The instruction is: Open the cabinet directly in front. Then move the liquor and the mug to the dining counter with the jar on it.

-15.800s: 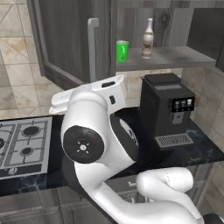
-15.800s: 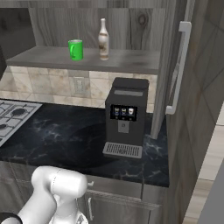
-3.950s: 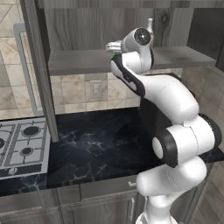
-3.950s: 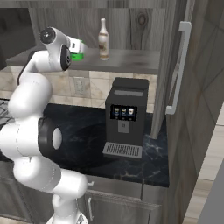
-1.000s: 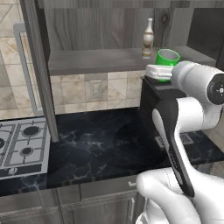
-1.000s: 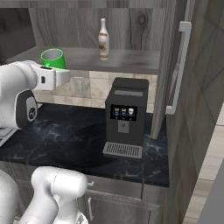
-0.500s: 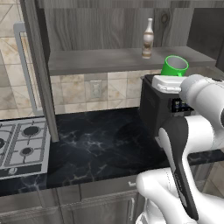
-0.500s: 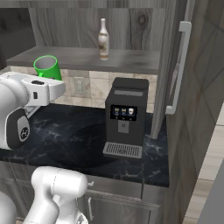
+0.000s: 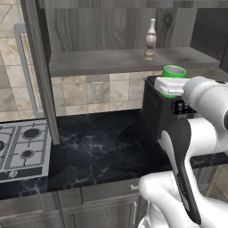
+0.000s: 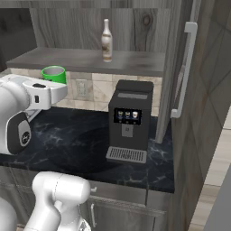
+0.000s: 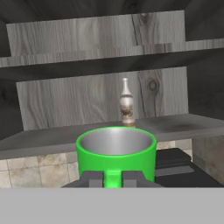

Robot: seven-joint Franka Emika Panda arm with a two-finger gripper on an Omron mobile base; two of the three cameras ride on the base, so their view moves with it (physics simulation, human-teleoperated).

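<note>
At far left of the left base view the cabinet (image 9: 38,67) door stands swung open. At upper centre the liquor (image 9: 151,39) stands upright on its shelf. Right of centre, below that shelf, my gripper (image 11: 113,178) is clamped on the mug (image 9: 173,75) at its handle, upright in front of the cabinet.

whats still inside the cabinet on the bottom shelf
Only the liquor stands on the open cabinet's lower shelf, upright near the back wall. The mug is out, held by the gripper in front of the shelf. The upper shelf is too dark to tell.
</note>
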